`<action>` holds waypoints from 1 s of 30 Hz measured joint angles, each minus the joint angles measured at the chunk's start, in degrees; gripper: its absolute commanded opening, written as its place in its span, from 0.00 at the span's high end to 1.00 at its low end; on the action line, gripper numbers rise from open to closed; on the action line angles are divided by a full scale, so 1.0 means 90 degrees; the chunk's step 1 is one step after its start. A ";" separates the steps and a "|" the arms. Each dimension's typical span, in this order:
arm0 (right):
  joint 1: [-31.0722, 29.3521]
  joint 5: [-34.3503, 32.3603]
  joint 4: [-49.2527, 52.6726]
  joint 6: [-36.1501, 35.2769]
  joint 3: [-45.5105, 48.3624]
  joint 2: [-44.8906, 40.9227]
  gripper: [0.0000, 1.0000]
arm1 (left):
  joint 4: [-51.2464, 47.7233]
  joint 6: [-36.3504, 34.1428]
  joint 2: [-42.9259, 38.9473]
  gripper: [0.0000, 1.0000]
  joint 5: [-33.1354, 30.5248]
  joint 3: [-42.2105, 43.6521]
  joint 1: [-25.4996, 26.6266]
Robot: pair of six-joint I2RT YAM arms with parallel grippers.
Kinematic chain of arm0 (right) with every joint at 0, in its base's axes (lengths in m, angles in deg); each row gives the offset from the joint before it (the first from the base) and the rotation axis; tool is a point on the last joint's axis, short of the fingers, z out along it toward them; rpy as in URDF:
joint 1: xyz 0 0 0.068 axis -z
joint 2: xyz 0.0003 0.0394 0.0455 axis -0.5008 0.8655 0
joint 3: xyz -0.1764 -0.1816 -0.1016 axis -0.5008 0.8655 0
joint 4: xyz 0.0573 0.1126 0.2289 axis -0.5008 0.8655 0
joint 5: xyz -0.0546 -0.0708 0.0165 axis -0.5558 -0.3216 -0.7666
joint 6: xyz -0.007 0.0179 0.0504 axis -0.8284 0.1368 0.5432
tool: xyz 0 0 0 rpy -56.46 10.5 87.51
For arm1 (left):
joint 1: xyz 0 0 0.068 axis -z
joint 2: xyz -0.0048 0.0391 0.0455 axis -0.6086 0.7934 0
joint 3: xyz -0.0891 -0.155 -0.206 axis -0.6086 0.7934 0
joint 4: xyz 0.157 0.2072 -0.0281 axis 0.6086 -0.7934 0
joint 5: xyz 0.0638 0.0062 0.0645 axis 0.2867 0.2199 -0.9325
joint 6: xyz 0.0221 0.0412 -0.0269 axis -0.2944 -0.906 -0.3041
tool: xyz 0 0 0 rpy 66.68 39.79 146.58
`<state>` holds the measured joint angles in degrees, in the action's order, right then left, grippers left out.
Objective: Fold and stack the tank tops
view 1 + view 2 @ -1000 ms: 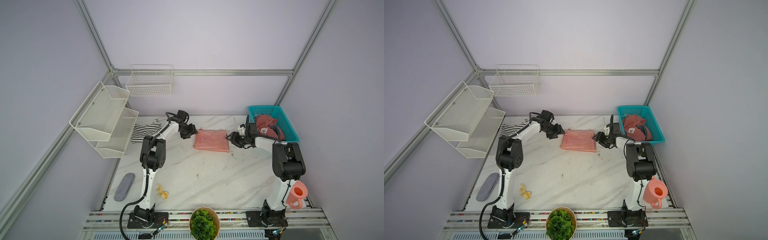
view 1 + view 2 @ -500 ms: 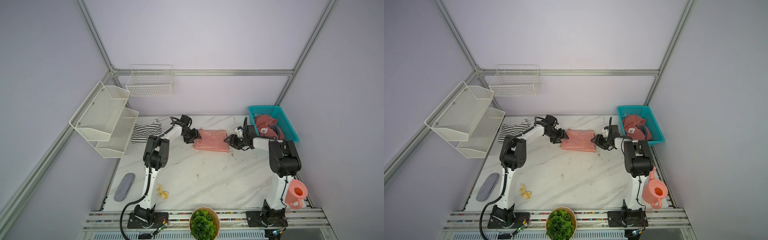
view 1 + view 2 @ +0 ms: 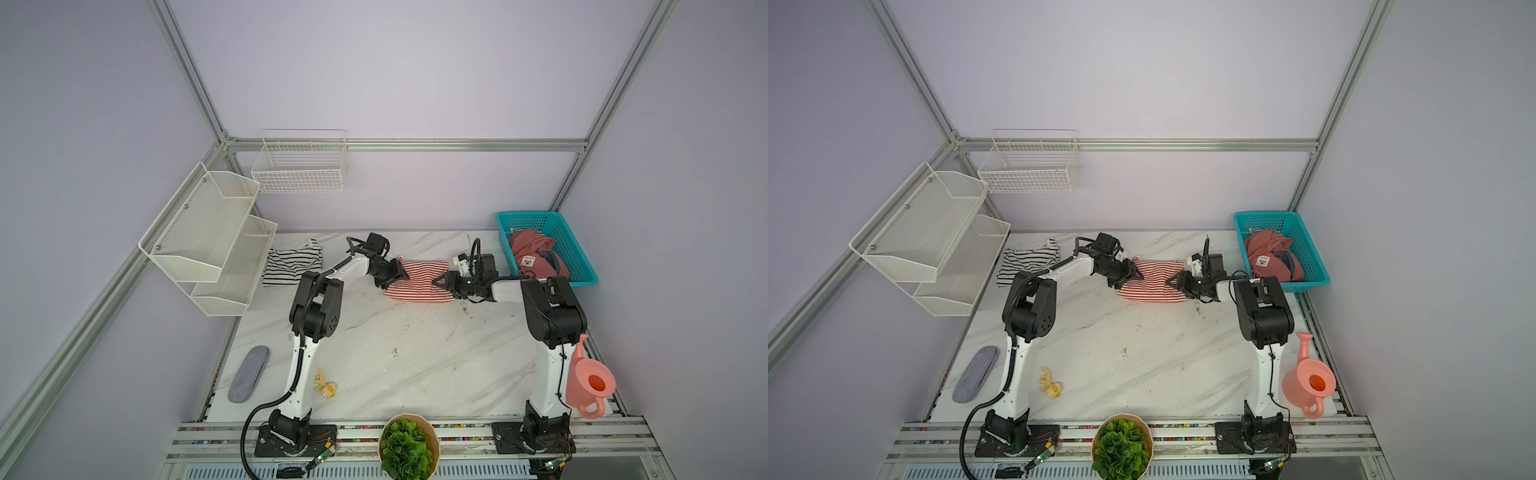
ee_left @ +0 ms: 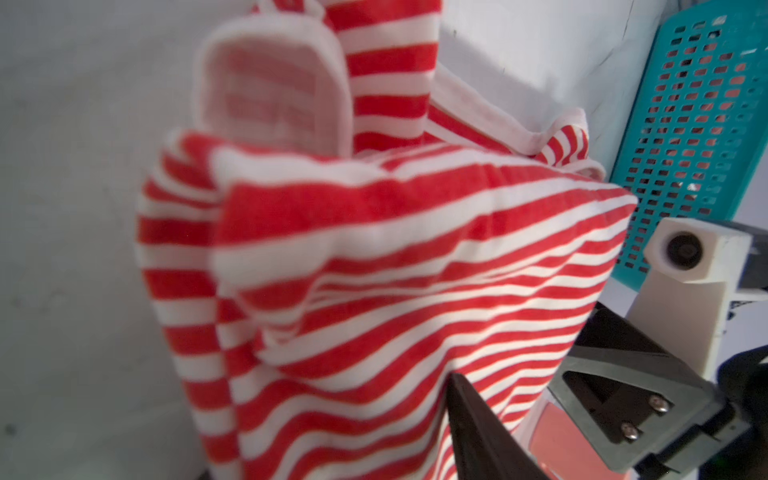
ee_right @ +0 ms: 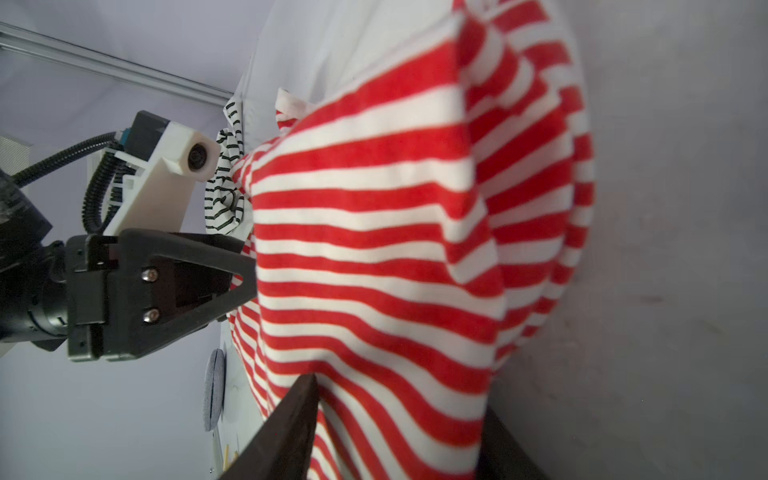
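Top views: both show the red-and-white tank top (image 3: 417, 282) (image 3: 1152, 284) lying bunched on the marble tabletop (image 3: 415, 353), squarely between the left tool (image 3: 398, 272) (image 3: 1133, 274) and the right tool (image 3: 440, 282) (image 3: 1173, 282). Each tool touches the cloth edge nearest it.
Left wrist view: the red-and-white tank top (image 4: 374, 270) fills the frame, rumpled into ridges, with white trim showing round an arm hole. One dark finger (image 4: 473, 428) of the left tool lies against the cloth and its partner is hidden. I cannot tell whether this tool pinches the cloth.
Right wrist view: a thick fold of the same top (image 5: 374, 249) runs between the right tool's two dark fingers (image 5: 291, 428), which stand apart on either side of it. Whether they actually clamp it cannot be told.
Black-and-white tank top: it (image 3: 293, 264) (image 3: 1027, 266) lies loosely on the tabletop beyond the left tool, on the side away from the right tool, well apart from the red one.
Teal basket: it (image 3: 528, 214) stands just past the right tool's wrist, on its outer side, and holds a dusty-red garment (image 3: 530, 249) with a small patch.
Near the arm bases: a pink watering can (image 3: 590, 382) stands beside the right arm's base, a grey pad (image 3: 248, 374) lies outside the left arm's base, and a potted plant (image 3: 407, 449) sits between the two bases.
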<state>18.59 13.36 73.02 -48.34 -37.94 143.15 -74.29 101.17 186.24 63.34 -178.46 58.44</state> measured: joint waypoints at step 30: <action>0.0119 -0.1061 0.0656 0.0505 0.1120 -0.2375 0.41 | -0.3189 -0.2642 0.0578 1.00 -0.1824 -0.2647 -0.1899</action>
<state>19.66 3.81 78.92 -43.79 -27.87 121.77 -102.98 77.39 191.44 46.93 -202.29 41.35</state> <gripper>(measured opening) 0.600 0.060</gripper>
